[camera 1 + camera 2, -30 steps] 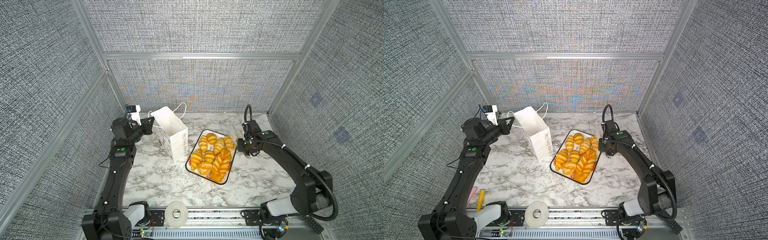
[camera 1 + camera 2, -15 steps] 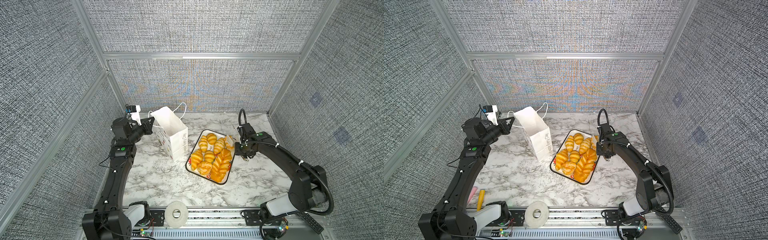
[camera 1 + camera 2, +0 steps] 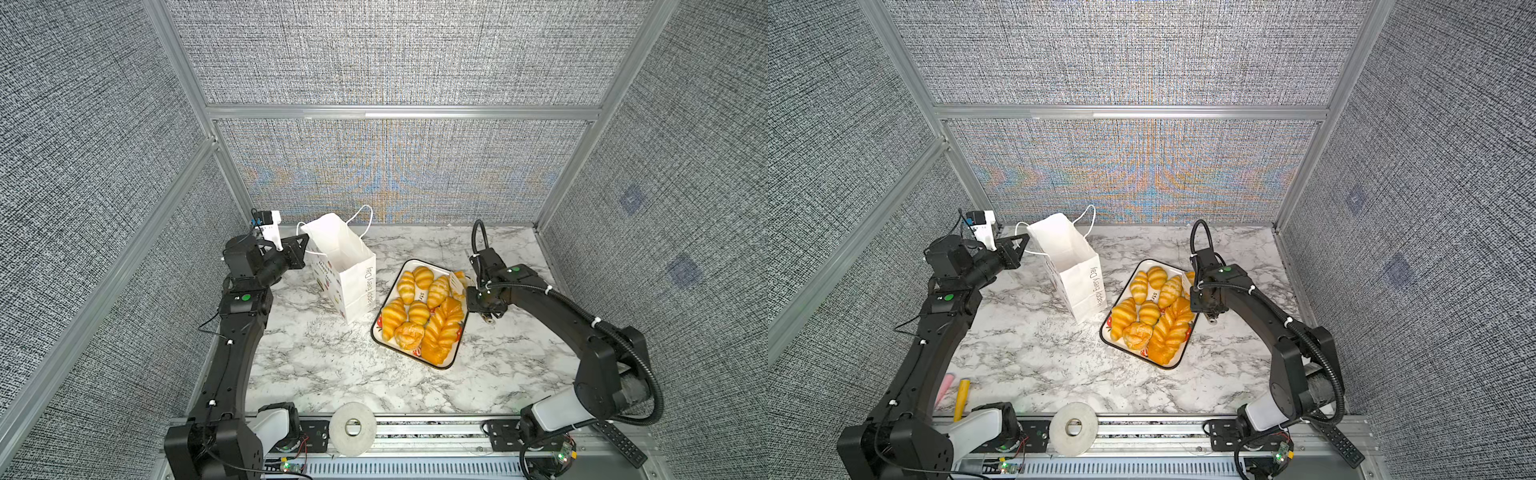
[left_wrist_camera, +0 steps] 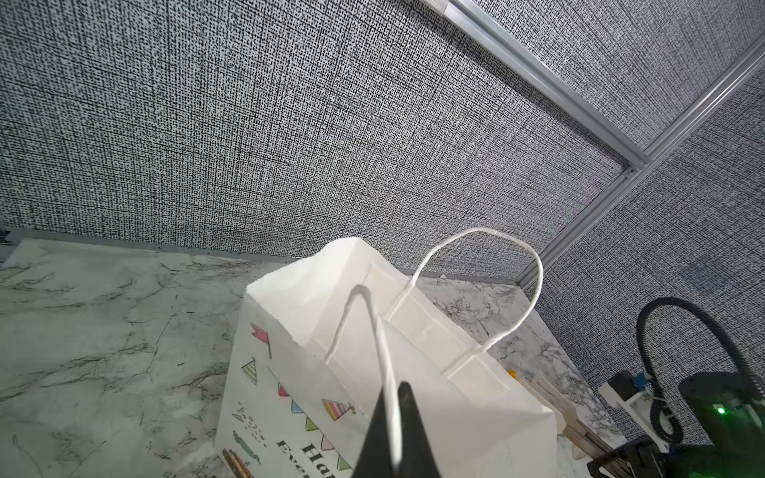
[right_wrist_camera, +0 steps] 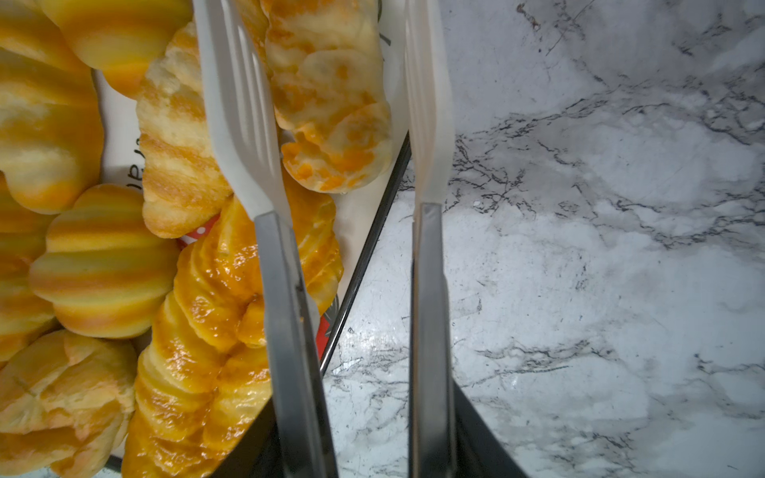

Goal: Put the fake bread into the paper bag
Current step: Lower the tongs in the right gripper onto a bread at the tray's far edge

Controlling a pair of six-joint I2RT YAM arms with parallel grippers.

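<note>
Between the parted, fork-tipped fingers of the right gripper lies one pale piece of the fake bread, with a clear gap to the outer finger, which hangs over the bare marble table outside the rim of the tray. The other pieces crowd the tray beyond the inner finger. Well apart from those jaws the paper bag stands upright and open-mouthed, its cord handle pinched in the closed left gripper.
</note>
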